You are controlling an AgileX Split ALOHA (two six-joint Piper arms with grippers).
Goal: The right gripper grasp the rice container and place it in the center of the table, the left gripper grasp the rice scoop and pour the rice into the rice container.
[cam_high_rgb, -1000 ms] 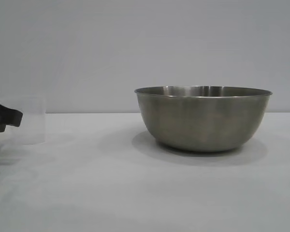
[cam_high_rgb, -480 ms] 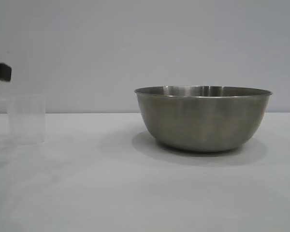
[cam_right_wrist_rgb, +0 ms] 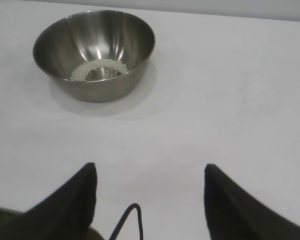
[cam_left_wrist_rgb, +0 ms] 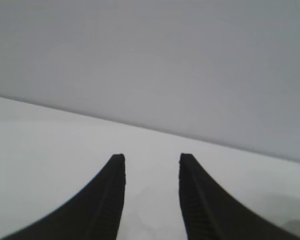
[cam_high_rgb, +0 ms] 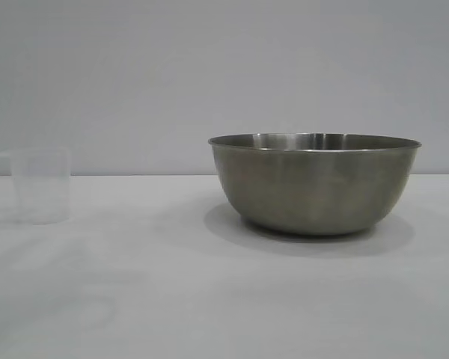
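White tabletop [cam_high_rgb: 135, 299]: rice [cam_right_wrist_rgb: 97, 67] lies in the bowl [cam_high_rgb: 314, 183], cup [cam_high_rgb: 37, 185] upright well aside, left claw [cam_left_wrist_rgb: 151, 162] and right claw [cam_right_wrist_rgb: 150, 172] both apart, empty.

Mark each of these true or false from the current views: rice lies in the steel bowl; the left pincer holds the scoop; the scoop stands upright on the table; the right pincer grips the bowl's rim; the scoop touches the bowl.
1. Rice lies in the steel bowl. True: the rice forms a thin ring on the bottom of the rice container.
2. The left pincer holds the scoop. False: the left pincer is open with nothing between its fingers.
3. The scoop stands upright on the table. True: the rice scoop stands alone on the table.
4. The right pincer grips the bowl's rim. False: the right pincer is open, apart from the bowl.
5. The scoop touches the bowl. False: bare table lies between them.
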